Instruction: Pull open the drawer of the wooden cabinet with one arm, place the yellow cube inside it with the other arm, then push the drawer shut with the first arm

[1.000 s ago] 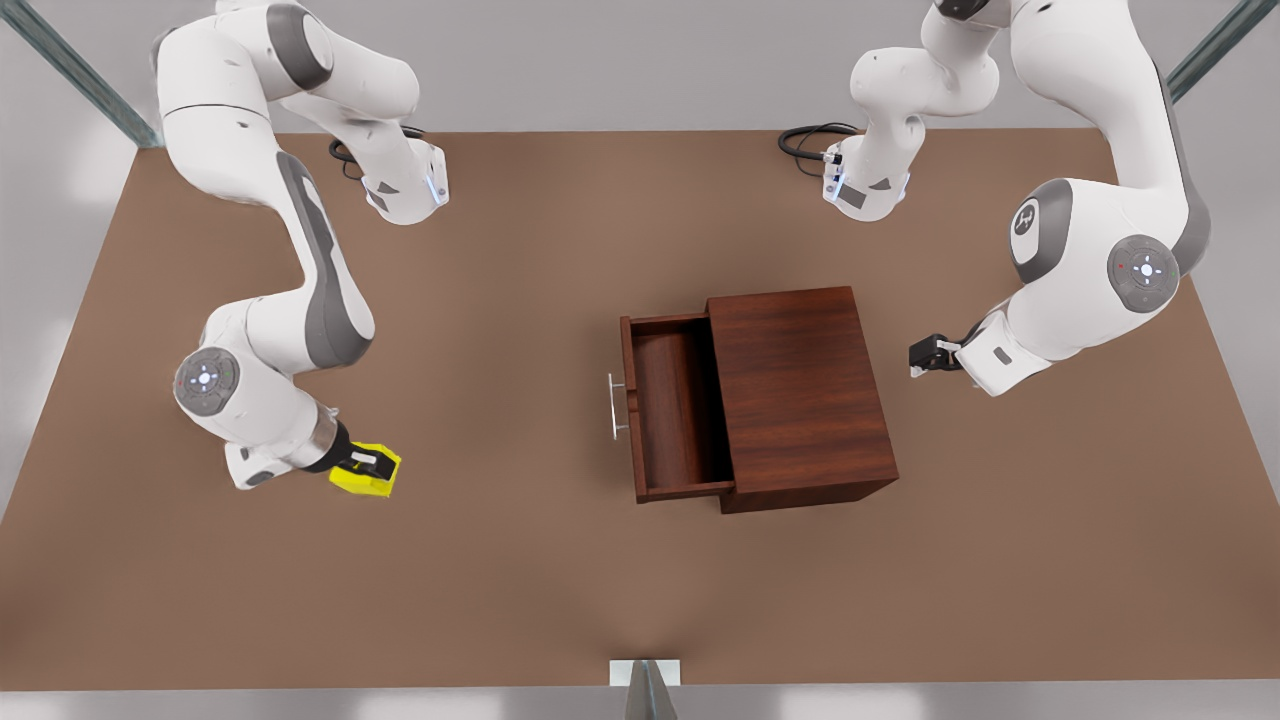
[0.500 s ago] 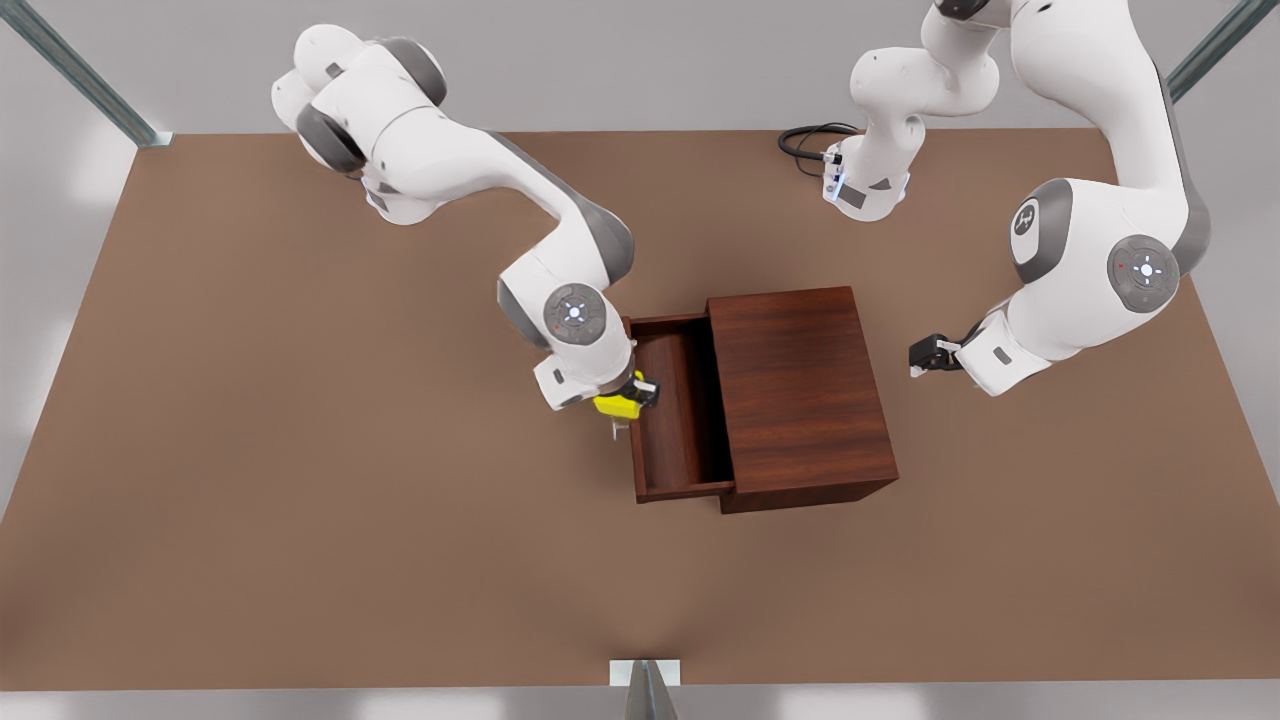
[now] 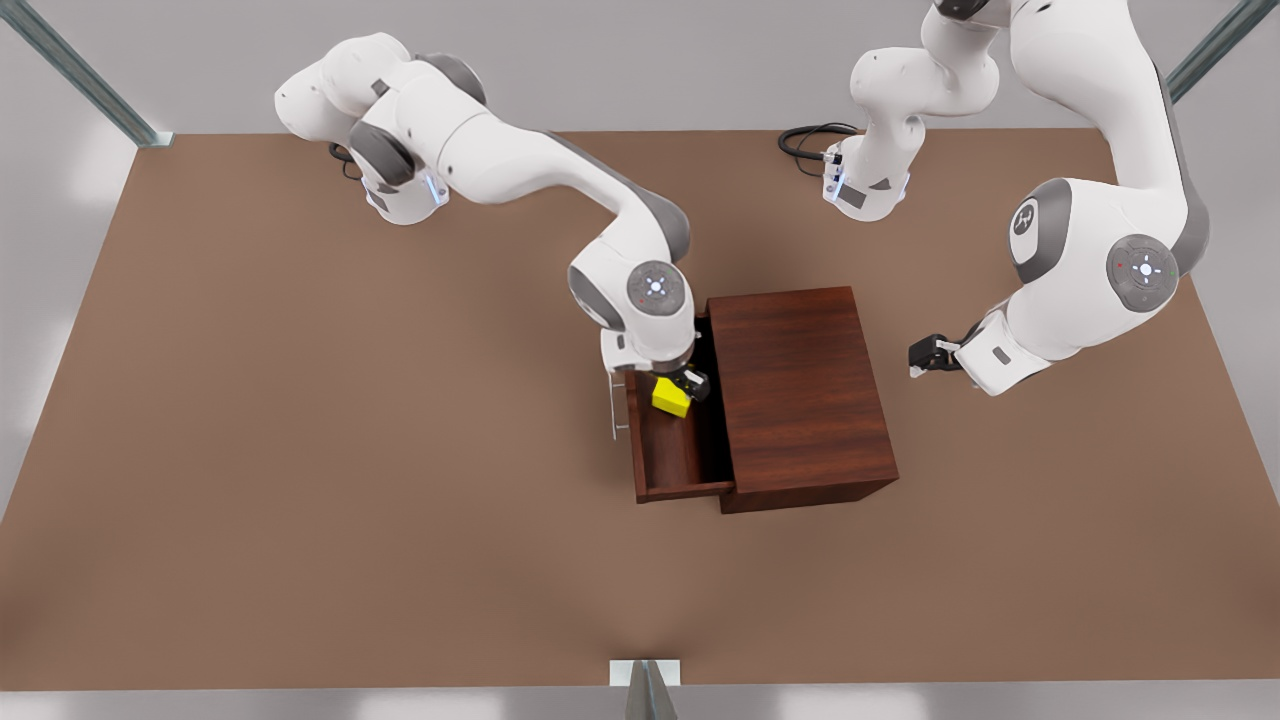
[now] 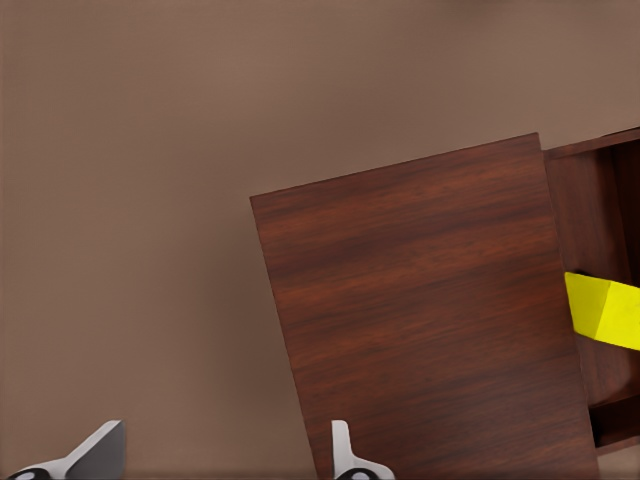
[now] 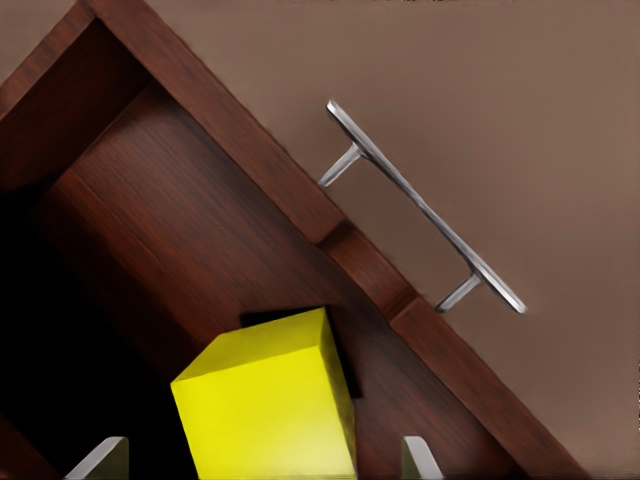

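The wooden cabinet (image 3: 805, 390) stands mid-table with its drawer (image 3: 680, 455) pulled out toward the front view's left, silver handle (image 3: 614, 405) outermost. The yellow cube (image 3: 669, 398) sits tilted inside the drawer. My right gripper (image 3: 690, 384) hovers just above it. In the right wrist view the fingers stand open, with gaps on both sides of the cube (image 5: 265, 400), next to the drawer's front panel and handle (image 5: 425, 205). My left gripper (image 3: 915, 358) waits open and empty beside the cabinet, on the front view's right. Its wrist view shows the cabinet top (image 4: 420, 320) and the cube (image 4: 605, 310).
The brown table (image 3: 300, 500) stretches wide around the cabinet. Both arm bases and a black cable (image 3: 805, 140) sit along the far edge. A small white bracket (image 3: 645, 672) marks the near edge.
My right arm carried the cube from the table at the front view's left to over the drawer, and its fingers now stand apart from the cube. The left arm has not moved.
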`<state>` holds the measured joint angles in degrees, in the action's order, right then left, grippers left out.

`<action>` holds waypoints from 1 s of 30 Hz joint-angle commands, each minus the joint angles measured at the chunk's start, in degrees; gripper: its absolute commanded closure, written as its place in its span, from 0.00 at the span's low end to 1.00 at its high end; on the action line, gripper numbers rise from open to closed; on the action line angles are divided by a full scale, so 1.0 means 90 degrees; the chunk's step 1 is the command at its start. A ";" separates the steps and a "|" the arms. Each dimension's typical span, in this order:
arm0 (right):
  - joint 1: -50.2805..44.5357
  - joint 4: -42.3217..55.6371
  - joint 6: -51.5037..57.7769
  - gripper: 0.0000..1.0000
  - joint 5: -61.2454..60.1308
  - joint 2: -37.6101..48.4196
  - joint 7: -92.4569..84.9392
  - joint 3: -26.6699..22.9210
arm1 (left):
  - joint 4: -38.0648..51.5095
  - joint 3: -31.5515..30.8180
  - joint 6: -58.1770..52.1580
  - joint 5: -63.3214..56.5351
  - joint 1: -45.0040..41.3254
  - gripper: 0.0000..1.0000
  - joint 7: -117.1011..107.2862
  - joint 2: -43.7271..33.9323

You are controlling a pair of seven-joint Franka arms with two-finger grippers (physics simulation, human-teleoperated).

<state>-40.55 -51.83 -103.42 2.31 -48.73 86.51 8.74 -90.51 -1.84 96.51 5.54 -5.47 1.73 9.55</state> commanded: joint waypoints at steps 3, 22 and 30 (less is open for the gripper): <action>0.2043 -0.0003 0.2526 0.00 -0.0033 0.1234 0.0019 0.0366 | 0.0115 -0.0079 0.0068 -0.0010 -0.0134 0.00 -0.0484 0.0062; 0.5990 -0.4368 0.0427 0.00 0.0553 0.3529 -0.9827 0.0406 | 0.4578 0.0126 0.2841 -0.2471 -0.5613 0.00 -1.0925 0.4759; 0.4732 -0.3978 0.0574 0.00 0.0378 0.3295 -0.9846 -0.0900 | 0.4588 0.0771 0.3457 -0.2481 -0.5603 0.00 -1.0476 0.5189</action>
<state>5.37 -87.97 -98.75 6.26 -18.84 22.65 3.74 -49.26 4.95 123.07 -16.43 -55.90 -65.80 56.21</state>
